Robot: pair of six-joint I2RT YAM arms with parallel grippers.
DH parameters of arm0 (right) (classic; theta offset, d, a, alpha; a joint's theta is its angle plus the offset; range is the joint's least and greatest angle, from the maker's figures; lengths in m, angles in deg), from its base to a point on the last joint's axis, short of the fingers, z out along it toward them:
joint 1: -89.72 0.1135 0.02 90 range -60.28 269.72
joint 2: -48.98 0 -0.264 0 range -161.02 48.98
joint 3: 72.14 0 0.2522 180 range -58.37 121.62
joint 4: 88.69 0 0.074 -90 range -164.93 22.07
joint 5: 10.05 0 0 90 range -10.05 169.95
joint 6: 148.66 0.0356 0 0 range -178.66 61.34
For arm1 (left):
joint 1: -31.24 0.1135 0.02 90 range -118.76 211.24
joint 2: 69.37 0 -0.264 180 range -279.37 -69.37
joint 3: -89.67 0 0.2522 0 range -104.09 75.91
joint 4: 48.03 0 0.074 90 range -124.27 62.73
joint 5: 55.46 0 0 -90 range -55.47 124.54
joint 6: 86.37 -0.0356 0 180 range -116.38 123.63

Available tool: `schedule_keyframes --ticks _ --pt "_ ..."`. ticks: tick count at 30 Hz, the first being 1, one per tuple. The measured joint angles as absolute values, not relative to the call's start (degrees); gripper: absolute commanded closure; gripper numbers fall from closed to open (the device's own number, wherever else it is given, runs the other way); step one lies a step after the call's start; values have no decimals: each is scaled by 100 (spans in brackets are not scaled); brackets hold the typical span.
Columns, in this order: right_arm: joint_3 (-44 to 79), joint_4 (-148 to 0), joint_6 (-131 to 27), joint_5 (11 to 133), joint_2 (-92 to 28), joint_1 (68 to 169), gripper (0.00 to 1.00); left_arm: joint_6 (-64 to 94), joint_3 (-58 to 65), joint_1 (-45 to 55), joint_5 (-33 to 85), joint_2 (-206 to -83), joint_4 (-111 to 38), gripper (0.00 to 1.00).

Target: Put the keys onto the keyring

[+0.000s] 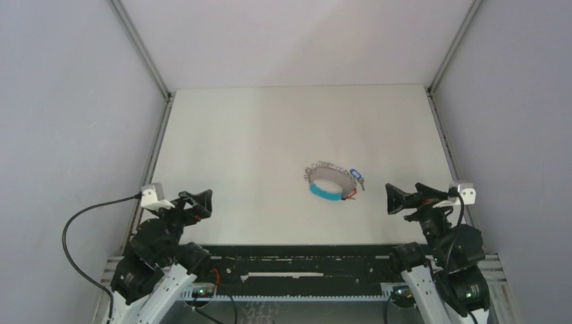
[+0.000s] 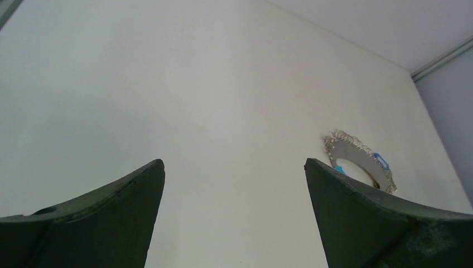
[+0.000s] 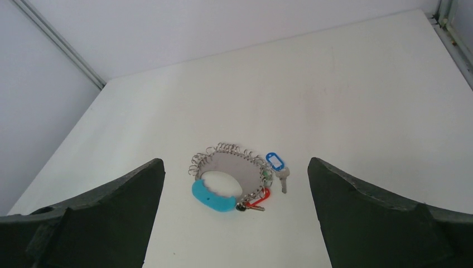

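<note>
Both grippers stand wide open and hold nothing. One, the left gripper (image 1: pixel 199 202), hovers over the near left of the surface (image 1: pixel 236 135); the other, the right gripper (image 1: pixel 396 198), hovers over the near right. One keyring (image 3: pixel 226 148) lies flat between them, nearer the right gripper, strung with many small silver pieces, one cyan piece (image 3: pixel 215 196) and one red bit (image 3: pixel 260 195). One blue-headed key (image 3: pixel 275 161) lies just beside the ring's right edge; whether it is threaded on cannot be told.
</note>
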State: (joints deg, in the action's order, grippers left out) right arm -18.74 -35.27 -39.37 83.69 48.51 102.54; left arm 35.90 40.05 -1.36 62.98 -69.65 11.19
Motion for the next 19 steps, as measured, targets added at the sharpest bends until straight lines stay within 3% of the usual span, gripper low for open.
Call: schedule_keyframes --ticks 19 --pt "-2022 -3433 -3932 8293 4851 10254 0 3483 4121 -136 6305 -6965 1219 0"
